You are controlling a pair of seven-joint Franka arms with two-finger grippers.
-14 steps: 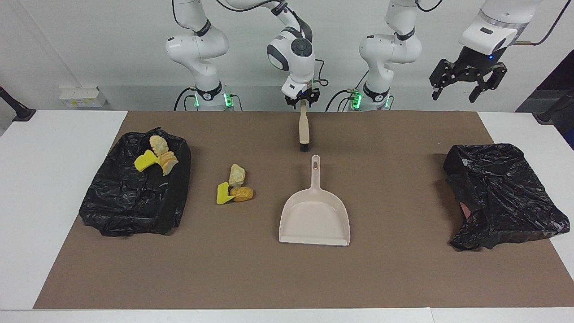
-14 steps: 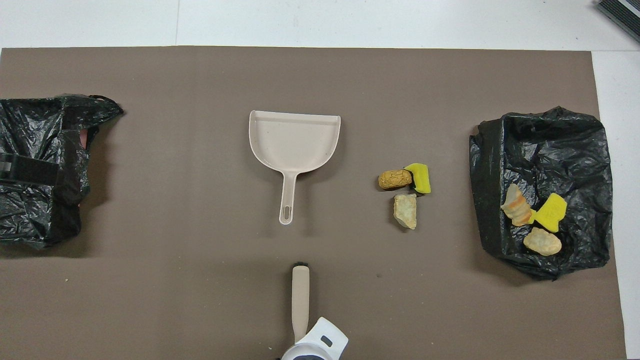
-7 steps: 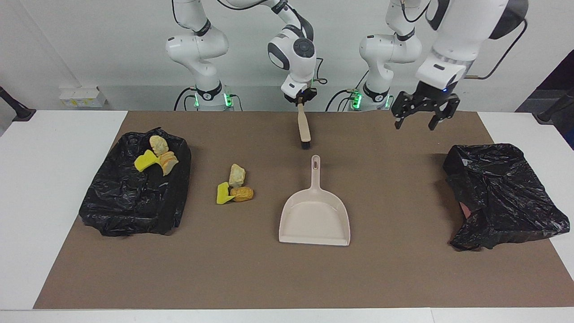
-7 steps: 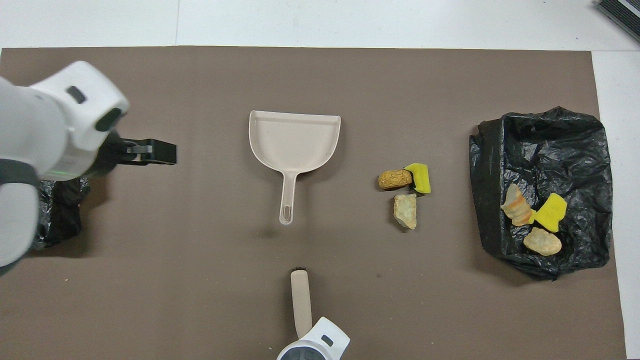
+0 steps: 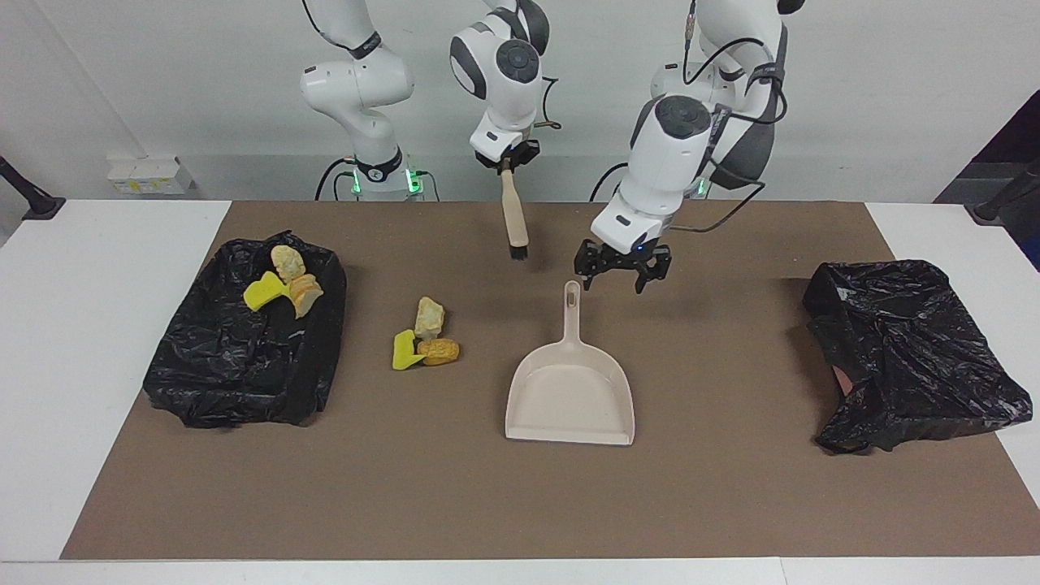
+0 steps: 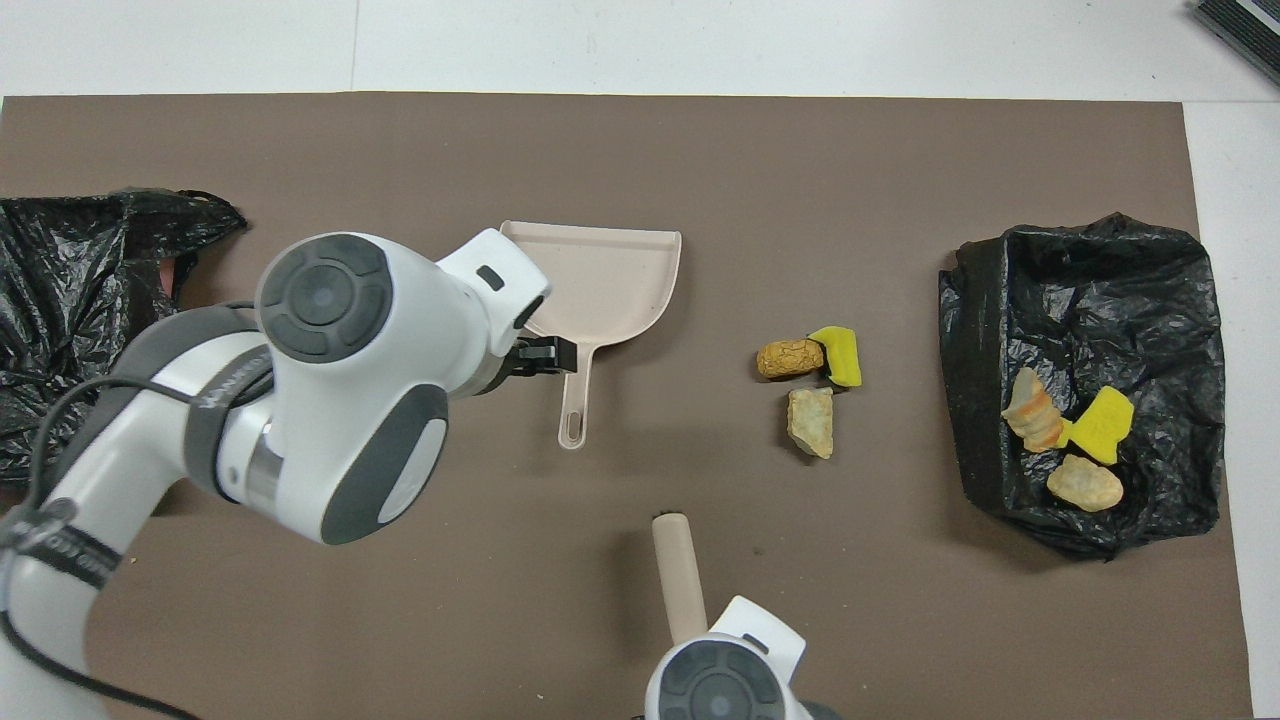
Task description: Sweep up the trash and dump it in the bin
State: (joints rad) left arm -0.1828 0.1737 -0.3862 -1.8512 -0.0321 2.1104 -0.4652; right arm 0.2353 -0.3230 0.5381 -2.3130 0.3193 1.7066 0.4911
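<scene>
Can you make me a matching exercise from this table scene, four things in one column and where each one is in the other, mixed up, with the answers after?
Things
1. brush
2. dustpan
3. tan-orange chunk
4. left claw

Places or states
A. flat on the brown mat, handle toward the robots
B. open, in the air beside the dustpan handle
C. held in the shut right claw, bristles down, off the mat
D. on the mat between the dustpan and the black bag that holds other scraps

Pairs: 1-C, 2-A, 3-D, 4-B
</scene>
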